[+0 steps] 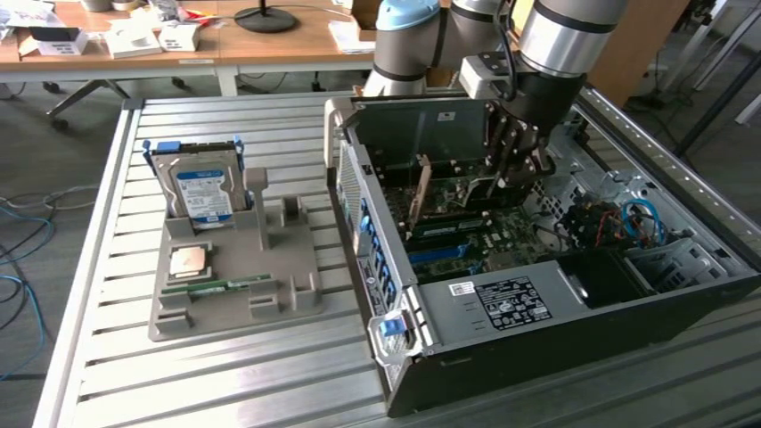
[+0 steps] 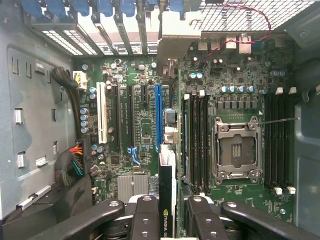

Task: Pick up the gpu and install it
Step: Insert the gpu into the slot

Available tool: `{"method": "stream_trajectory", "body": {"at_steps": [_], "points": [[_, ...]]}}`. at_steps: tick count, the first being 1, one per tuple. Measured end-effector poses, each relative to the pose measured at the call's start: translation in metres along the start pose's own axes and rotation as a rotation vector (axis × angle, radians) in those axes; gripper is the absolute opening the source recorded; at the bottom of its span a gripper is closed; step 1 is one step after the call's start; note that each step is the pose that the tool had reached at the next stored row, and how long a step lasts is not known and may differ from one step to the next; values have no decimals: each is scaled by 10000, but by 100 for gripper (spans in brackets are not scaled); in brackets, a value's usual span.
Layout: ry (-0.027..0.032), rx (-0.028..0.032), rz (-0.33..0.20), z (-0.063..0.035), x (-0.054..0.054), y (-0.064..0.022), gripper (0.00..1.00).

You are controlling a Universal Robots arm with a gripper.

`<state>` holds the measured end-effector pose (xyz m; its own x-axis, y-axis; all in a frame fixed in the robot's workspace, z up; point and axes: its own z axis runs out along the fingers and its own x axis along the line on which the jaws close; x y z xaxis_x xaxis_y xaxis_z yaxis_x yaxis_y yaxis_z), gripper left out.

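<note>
As one hand (image 2: 169, 206) grips one gpu (image 2: 166, 177), one hard drive (image 1: 202, 192) stands aside.

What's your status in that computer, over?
Gripper shut on the gpu, inside the computer case. The gpu held edge-on over the motherboard, by the blue slot. Nothing visibly blocking that slot.

gpu (image 2: 167, 190) edge-on, near end cut off by picture edge.

place: robotics lab | evidence: slatted metal bench (image 1: 238, 374), open computer case (image 1: 594, 348), cluttered wooden desks (image 1: 285, 45)
</note>
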<state>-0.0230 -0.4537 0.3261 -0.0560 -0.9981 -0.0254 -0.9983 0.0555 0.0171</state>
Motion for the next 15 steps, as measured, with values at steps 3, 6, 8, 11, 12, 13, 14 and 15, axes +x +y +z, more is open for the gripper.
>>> {"method": "stream_trajectory", "body": {"at_steps": [3,6,8,11,12,13,14,15], "points": [[-3,1,0,8,0,0,27],[1,0,0,10,0,0,27],[-1,0,0,15,0,0,27],[-1,0,0,16,0,0,27],[-3,1,0,20,0,0,27],[-5,1,0,25,0,-1,27],[-2,1,0,28,1,0,27],[1,0,0,28,1,0,27]]}}
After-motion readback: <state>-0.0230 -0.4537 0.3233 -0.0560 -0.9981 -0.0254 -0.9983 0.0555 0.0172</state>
